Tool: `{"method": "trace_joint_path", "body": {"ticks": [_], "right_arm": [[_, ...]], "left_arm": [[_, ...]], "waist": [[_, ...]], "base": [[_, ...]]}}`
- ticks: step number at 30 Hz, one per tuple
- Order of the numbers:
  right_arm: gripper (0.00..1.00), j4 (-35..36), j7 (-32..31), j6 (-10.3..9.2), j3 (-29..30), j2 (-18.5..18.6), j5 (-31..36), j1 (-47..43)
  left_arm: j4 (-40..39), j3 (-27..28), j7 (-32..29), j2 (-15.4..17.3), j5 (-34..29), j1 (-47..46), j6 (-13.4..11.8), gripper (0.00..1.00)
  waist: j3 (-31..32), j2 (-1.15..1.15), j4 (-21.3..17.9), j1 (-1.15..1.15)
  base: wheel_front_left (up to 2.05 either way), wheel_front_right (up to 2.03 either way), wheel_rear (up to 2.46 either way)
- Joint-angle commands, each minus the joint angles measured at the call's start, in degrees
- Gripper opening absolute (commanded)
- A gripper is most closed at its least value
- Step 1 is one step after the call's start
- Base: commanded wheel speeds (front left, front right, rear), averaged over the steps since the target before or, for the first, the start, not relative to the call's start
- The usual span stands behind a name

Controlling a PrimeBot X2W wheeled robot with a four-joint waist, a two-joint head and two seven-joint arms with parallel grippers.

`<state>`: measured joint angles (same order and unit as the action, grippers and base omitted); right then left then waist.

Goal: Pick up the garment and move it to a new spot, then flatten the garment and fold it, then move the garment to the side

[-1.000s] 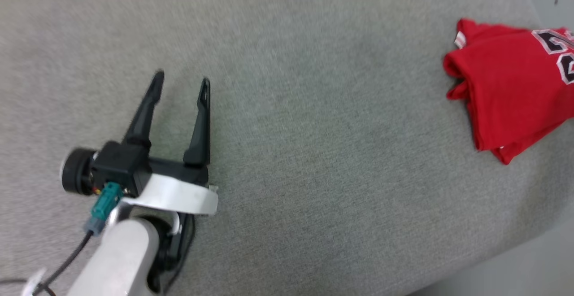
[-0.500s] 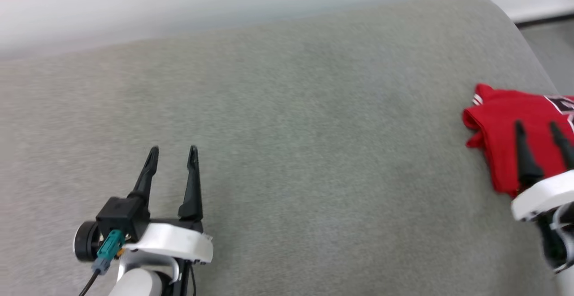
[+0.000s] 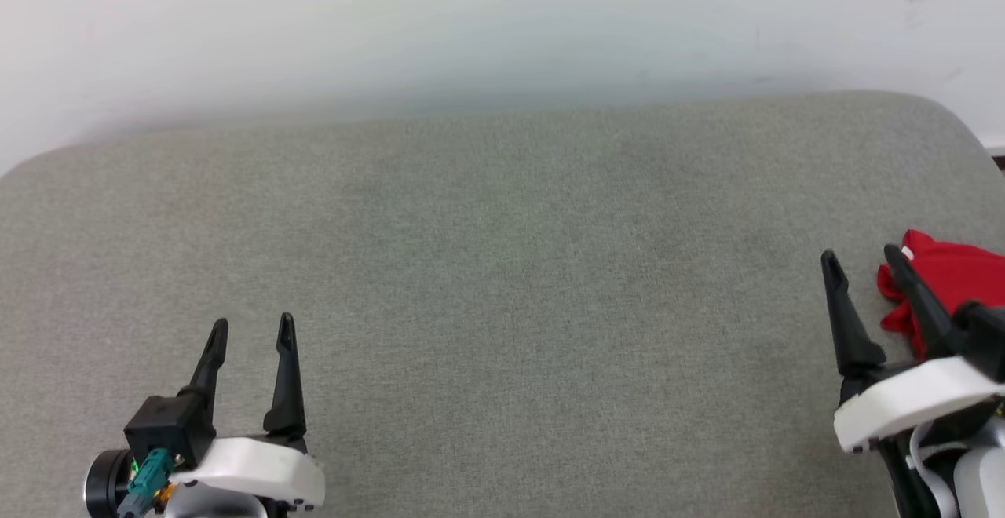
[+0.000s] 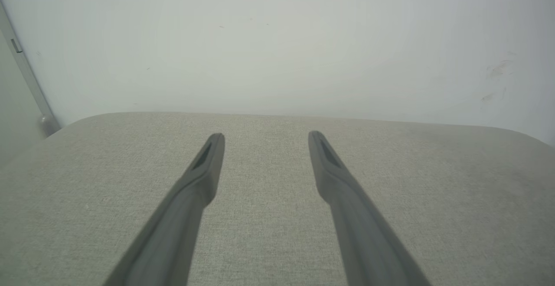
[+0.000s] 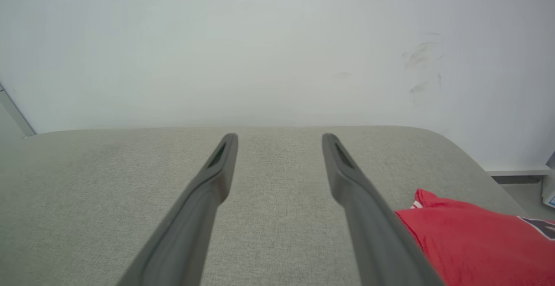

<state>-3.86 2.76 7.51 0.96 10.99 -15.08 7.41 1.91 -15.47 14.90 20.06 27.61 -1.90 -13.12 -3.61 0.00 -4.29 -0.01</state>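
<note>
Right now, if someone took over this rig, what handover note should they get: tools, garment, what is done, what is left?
Left tool: open, empty, over the grey cushion at lower left.
Right tool: open, empty, close beside the garment; contact cannot be told.
The garment lies at the cushion's right edge in a compact red pile that looks folded, partly cut off by the frame.
Done: folding and moving it aside, apparently.
Left: probably only a check that the fold is neat.

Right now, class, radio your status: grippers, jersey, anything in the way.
Both open, empty: left gripper, right gripper. Jersey on grey pad, right of right gripper, not held. No obstruction seen.
</note>
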Motion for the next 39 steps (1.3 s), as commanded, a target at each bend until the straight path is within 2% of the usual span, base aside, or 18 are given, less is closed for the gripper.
{"method": "trace_joint_path", "body": {"ticks": [1, 15, 37, 38, 39], "right_arm": [[1.0, 1.1, -0.6, -0.04, 0.1, -0.3, 0.7, -1.8], [1.0, 11.9, -5.1, -0.04, 1.9, -2.4, 2.9, -12.3], [1.0, 14.2, -6.2, -0.04, 2.8, -3.5, 4.1, -13.1], [0.0, 14.0, -6.2, 0.0, 2.8, -3.3, 3.9, -12.3], [0.0, 13.6, -6.2, 0.0, 2.8, -3.4, 3.9, -12.3]], "left_arm": [[0.3, 0.2, 0.3, 0.3, 0.2, 1.1, 0.2, 1.0], [2.2, 0.6, 0.3, -0.9, -0.2, 5.4, 1.9, 1.0], [3.9, 2.2, 0.3, -1.9, -1.9, 5.5, 3.5, 1.0], [3.9, 2.2, 0.1, -1.9, -1.7, 5.1, 3.3, 0.0], [4.2, 2.1, 0.0, -2.1, -1.6, 5.1, 3.3, 0.0]], "waist": [[1.3, 0.0, 0.6, 0.01], [5.4, 0.0, 0.5, 0.01], [5.2, 0.0, 0.9, 0.01], [5.2, 0.0, 0.9, 0.01], [5.1, 0.0, 0.9, 0.01]], "base": [[0.0, 0.0, 0.0], [0.0, 0.0, 0.0], [0.0, 0.0, 0.0], [0.0, 0.0, 0.0], [0.0, 0.0, 0.0]]}}
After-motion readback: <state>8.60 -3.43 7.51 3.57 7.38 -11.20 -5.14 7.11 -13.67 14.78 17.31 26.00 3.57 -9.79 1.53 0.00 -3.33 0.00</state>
